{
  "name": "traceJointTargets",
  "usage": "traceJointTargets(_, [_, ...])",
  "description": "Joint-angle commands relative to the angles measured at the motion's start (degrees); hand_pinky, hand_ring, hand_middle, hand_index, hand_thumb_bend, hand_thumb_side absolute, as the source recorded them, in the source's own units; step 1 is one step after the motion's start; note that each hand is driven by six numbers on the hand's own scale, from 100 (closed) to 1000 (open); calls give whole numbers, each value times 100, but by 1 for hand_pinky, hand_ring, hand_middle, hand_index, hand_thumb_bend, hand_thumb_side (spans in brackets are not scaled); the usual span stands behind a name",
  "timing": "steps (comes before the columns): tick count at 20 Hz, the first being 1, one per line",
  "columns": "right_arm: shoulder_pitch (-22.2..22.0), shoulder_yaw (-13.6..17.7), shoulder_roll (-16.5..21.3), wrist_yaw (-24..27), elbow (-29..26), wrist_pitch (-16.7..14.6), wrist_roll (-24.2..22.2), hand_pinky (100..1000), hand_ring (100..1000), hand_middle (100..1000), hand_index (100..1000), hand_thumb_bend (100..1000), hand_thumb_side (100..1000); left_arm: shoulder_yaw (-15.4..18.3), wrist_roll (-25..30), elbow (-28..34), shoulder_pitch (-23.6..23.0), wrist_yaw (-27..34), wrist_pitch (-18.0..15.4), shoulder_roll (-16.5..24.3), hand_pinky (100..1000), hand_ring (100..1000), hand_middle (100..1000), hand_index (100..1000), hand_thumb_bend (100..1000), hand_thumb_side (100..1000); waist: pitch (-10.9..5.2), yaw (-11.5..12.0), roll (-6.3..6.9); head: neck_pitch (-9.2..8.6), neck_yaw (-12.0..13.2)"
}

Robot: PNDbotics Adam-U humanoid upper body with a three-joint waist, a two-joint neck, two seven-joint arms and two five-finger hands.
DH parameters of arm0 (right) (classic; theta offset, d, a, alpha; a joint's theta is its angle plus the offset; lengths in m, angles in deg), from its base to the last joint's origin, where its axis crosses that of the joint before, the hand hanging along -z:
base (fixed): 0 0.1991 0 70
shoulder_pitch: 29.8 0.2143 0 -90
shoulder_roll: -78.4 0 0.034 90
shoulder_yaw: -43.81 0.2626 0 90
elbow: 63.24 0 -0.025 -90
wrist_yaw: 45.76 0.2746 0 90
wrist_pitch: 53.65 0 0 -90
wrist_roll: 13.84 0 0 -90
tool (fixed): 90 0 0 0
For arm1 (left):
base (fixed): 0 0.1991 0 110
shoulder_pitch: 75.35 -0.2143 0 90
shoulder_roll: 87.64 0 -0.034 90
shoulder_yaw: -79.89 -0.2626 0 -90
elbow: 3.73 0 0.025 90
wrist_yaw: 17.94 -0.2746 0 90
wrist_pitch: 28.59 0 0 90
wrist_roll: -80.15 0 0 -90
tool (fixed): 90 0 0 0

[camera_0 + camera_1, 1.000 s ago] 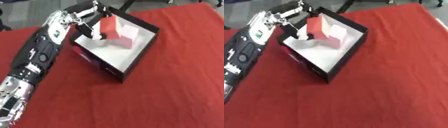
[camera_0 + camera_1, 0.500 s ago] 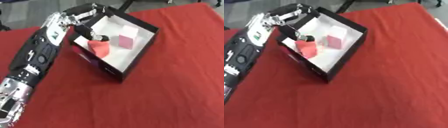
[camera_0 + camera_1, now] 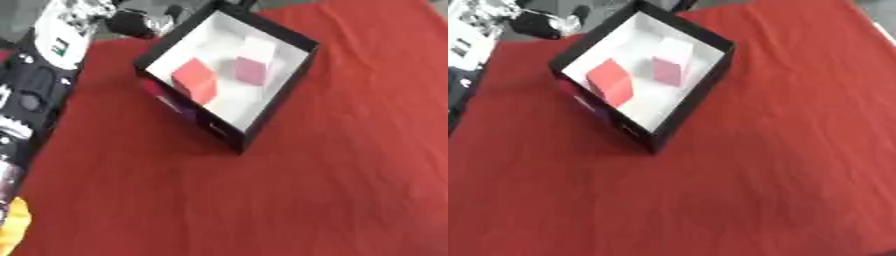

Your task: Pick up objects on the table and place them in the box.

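Observation:
A black box (image 3: 185,114) with a white inside stands on the red cloth at the upper middle. A red cube (image 3: 197,82) lies in it near the left wall. Beside it, toward the right, lies a pink and white block (image 3: 252,67). My left hand (image 3: 131,22) is outside the box, just past its upper left corner, blurred and touching nothing I can make out. The left arm (image 3: 39,85) runs down the left edge of the view. My right hand shows in neither view.
Red cloth (image 3: 306,190) covers the table below and to the right of the box, with no loose objects on it. A small yellow patch (image 3: 12,220) shows at the lower left edge by my arm.
The red cube, held over the box a second ago, has been let go and now lies inside. My left hand has drawn back left, out of the box. The view has shifted.

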Motion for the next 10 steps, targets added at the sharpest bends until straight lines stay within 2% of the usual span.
traceJointTargets(1, [-86,131,306,-11,-85,-67,127,885,844,817,899,100,618,-176,-145,984,-210,1132,228,892,814,781,715,884,149,420,-279,111,3,125,-112])
traceJointTargets(5, [-265,195,380,2,-108,-131,235,885,844,817,898,100,611,-44,-400,2386,-994,2544,762,1784,813,780,710,877,165,363,-386,346,-40,217,-115])
traceJointTargets(7, [-360,234,415,1,-129,-177,292,885,844,817,898,100,608,137,-569,2965,-1525,2889,929,2282,810,780,706,873,186,352,-423,451,-60,254,-144])
traceJointTargets(10, [-503,298,442,-34,-149,-246,371,885,844,817,898,100,605,450,-834,3513,-2396,3030,1048,2914,808,779,703,870,188,359,-455,604,-99,289,-198])
